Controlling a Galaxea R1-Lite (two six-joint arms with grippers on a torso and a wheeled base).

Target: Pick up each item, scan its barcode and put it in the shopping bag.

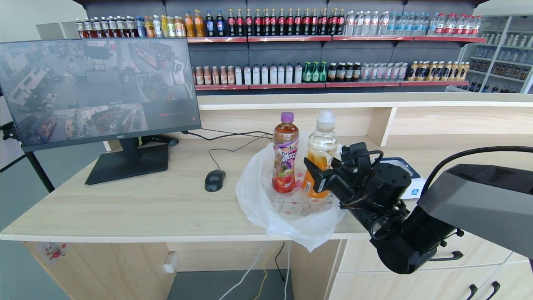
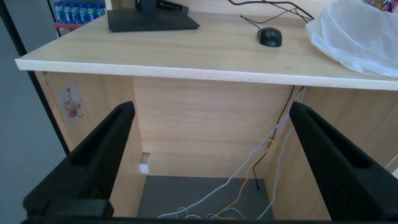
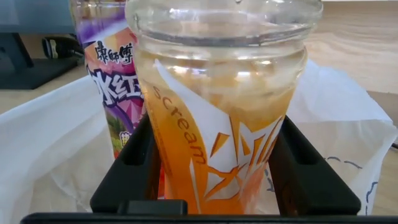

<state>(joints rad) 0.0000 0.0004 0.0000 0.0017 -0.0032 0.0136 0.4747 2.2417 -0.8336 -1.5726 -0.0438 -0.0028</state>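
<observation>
The right hand [image 1: 318, 179] is gripping the orange bottle [image 1: 321, 154] upright inside the shopping bag [image 1: 258, 196] — probably to set it down there — while the left hand [image 2: 211, 162] is hanging open.

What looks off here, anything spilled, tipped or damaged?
Nothing spilled or damaged. The purple-capped bottle and the orange-label bottle stand upright, capped, in the collapsed shopping bag, with the right gripper closed around the orange one. Only oddity: the bag's front sags over the counter edge.
</observation>
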